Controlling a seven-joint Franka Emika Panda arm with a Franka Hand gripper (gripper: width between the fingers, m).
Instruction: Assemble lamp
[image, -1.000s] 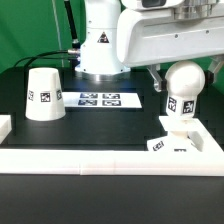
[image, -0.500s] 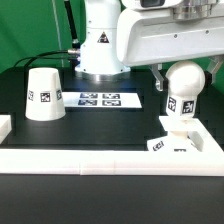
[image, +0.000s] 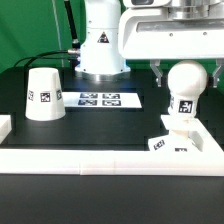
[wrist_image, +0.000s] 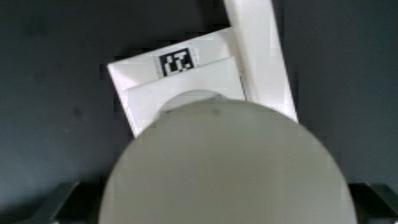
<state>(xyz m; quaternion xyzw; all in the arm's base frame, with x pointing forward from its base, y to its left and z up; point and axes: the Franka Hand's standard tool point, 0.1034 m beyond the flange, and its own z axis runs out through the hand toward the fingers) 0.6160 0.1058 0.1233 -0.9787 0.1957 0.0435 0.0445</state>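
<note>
The round-headed white bulb (image: 186, 88) stands upright on the small square base (image: 176, 141) at the exterior view's right. A tag shows on its neck. My gripper (image: 186, 76) comes down from above, with one finger on each side of the bulb's head, shut on it. In the wrist view the bulb (wrist_image: 217, 160) fills the space between the dark fingers of the gripper (wrist_image: 217, 205), and the tagged base (wrist_image: 175, 72) shows beyond it. The cone shade (image: 43, 94) stands alone at the exterior view's left.
The marker board (image: 100, 100) lies flat at the back middle, before the robot's white body (image: 100, 45). A low white wall (image: 100, 160) runs along the front and around the base's corner; it also shows in the wrist view (wrist_image: 260, 50).
The bulb's tag has shifted toward the exterior view's left, so the bulb has turned in my grip. The gripper has turned the same way. Shade and base have not moved.
</note>
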